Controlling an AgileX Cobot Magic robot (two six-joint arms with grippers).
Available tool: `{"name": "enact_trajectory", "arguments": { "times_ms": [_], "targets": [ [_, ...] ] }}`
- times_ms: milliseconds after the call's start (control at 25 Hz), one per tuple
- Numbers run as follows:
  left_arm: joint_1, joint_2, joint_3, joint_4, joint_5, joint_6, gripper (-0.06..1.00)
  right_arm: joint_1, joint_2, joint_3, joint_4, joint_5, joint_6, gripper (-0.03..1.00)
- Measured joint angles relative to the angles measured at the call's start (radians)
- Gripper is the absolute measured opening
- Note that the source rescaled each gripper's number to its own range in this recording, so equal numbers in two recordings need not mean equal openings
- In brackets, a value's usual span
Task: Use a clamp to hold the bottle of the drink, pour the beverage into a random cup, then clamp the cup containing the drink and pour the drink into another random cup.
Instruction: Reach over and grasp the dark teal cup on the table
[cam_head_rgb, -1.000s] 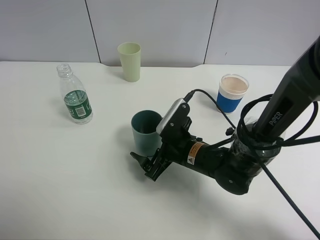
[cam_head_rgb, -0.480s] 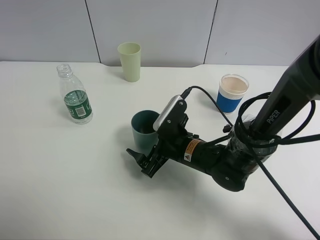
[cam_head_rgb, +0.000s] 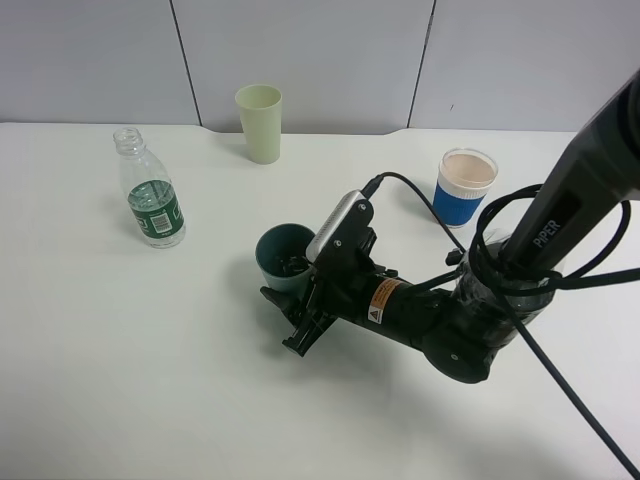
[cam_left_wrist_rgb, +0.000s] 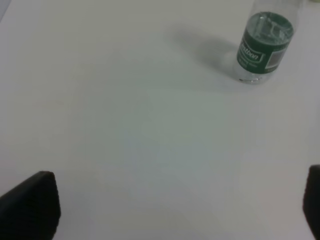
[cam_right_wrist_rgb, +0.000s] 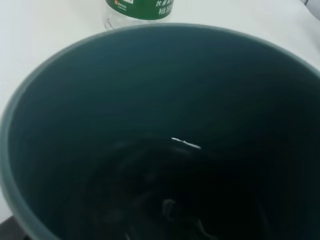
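The teal cup (cam_head_rgb: 283, 256) stands mid-table, tipped over towards the left, with my right gripper (cam_head_rgb: 289, 292) shut on its wall. The right wrist view is filled by the teal cup's dark inside (cam_right_wrist_rgb: 75, 100), where a little clear beverage (cam_right_wrist_rgb: 170, 200) glints at the bottom. At the left of the table the capless bottle (cam_head_rgb: 152, 196) with the green label stands upright, apart from both grippers; it also shows as the bottle (cam_left_wrist_rgb: 262, 47) in the left wrist view and the bottle (cam_right_wrist_rgb: 140, 9) beyond the cup's rim. My left gripper (cam_left_wrist_rgb: 175, 202) hovers open over bare table. The blue-sleeved white cup (cam_head_rgb: 464, 188) stands at the right.
A pale yellow-green cup (cam_head_rgb: 260, 122) stands at the back near the wall. The right arm's black cable (cam_head_rgb: 560, 370) loops over the table at the right. The white table (cam_head_rgb: 150, 380) runs to the grey wall panels behind.
My right gripper has closed on the teal cup, and the cup has tipped from upright over to the left. The bottle and the other cups have not moved.
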Motion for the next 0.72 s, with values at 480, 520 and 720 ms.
{"name": "enact_trajectory", "arguments": {
  "times_ms": [480, 520, 720],
  "targets": [
    [0.000, 0.000, 0.000, 0.000, 0.000, 0.000, 1.00, 0.000, -0.022, 0.000, 0.006, 0.026, 0.070, 0.00],
    [0.000, 0.000, 0.000, 0.000, 0.000, 0.000, 1.00, 0.000, -0.035, 0.000, 0.012, 0.028, 0.086, 0.00],
    [0.000, 0.000, 0.000, 0.000, 0.000, 0.001, 1.00, 0.000, -0.149, 0.001, 0.060, 0.058, 0.104, 0.00]
  ]
}}
